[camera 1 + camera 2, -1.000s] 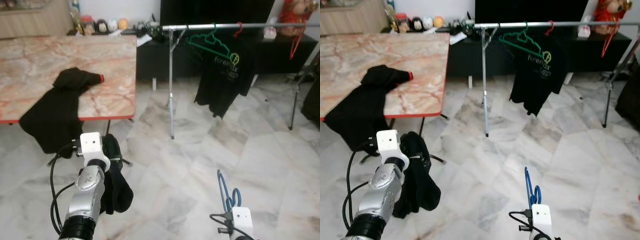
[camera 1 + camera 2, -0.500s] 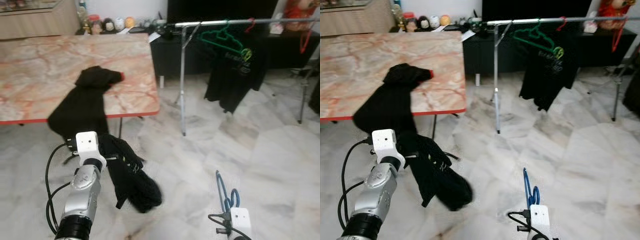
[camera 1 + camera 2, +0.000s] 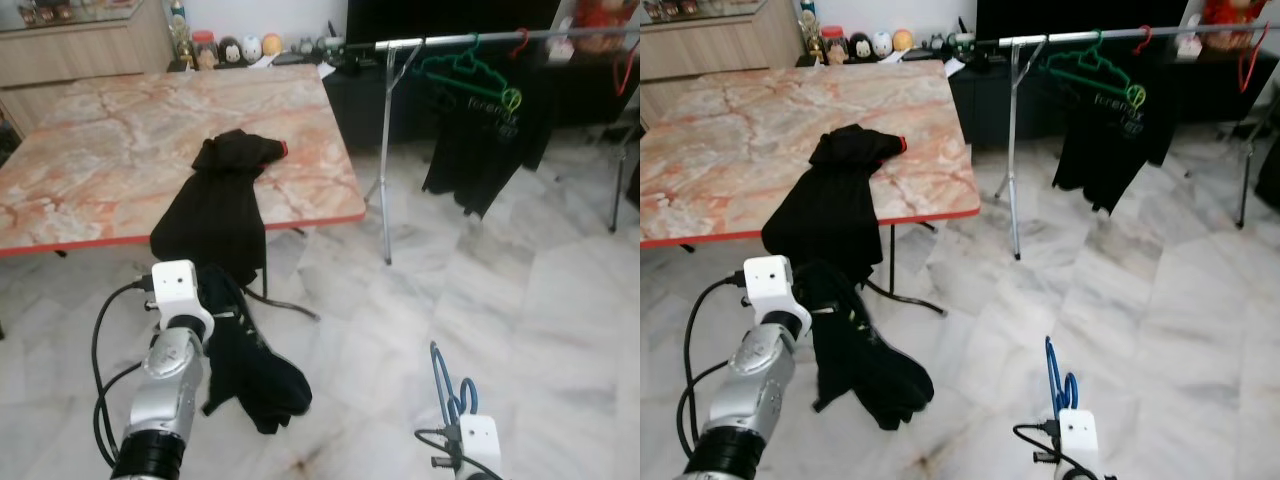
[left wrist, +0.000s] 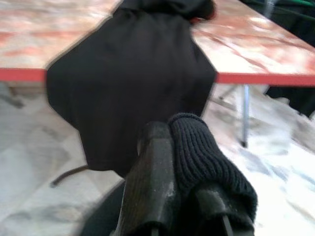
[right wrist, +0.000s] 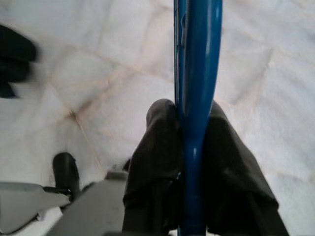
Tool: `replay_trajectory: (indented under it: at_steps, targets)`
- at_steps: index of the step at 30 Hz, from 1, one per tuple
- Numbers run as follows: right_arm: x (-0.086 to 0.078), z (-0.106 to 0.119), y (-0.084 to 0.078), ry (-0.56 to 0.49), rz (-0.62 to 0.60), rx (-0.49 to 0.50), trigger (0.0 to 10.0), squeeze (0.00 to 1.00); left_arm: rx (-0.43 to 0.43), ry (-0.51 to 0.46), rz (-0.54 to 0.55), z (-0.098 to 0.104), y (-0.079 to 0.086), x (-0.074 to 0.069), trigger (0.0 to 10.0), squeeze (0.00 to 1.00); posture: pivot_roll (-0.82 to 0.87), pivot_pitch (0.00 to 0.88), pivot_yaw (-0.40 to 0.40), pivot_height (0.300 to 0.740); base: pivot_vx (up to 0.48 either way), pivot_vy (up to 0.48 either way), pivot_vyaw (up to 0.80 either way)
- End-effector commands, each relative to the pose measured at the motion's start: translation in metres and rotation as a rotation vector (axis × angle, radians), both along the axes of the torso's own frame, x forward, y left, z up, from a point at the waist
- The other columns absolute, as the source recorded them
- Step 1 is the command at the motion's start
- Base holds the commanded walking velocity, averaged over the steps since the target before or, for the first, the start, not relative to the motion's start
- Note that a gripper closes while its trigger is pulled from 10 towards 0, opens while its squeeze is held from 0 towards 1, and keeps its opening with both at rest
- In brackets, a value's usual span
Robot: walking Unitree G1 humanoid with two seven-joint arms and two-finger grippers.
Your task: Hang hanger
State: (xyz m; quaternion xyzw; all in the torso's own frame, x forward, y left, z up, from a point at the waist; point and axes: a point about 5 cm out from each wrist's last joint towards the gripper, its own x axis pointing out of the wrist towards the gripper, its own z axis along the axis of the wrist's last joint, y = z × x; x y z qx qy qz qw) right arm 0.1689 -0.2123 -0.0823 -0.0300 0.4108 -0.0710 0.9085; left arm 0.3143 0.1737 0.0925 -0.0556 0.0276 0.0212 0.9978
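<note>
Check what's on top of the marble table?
A black garment lies on the marble table, draped over its near edge. Jars and figurines stand behind it. Tabletop beneath the garment is hidden.

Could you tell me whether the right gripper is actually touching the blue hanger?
Touching. The right wrist view shows the right gripper with both black fingers pressed against the blue hanger, no gap either side.

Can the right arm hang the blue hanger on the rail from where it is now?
Probably not yet. The right gripper holds the blue hanger low over the floor, while the rail stands far across the room.
</note>
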Motion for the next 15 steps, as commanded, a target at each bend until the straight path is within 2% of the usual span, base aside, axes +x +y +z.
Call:
replay_trajectory:
  at_steps: [1, 15]
  targets:
    - [0.000, 0.000, 0.000, 0.003, 0.000, -0.001, 10.0, 0.00, 0.011, -0.065, -0.008, 0.017, 0.001, 0.004, 10.0, 0.00, -0.12, 0.000, 0.020, 0.740, 0.000, 0.000, 0.00]
    - [-0.002, -0.002, 0.002, 0.016, -0.002, 0.010, 10.0, 0.00, -0.009, -0.166, -0.073, 0.038, -0.009, 0.004, 10.0, 0.00, -0.12, 0.000, 0.025, 0.740, 0.000, 0.000, 0.00]
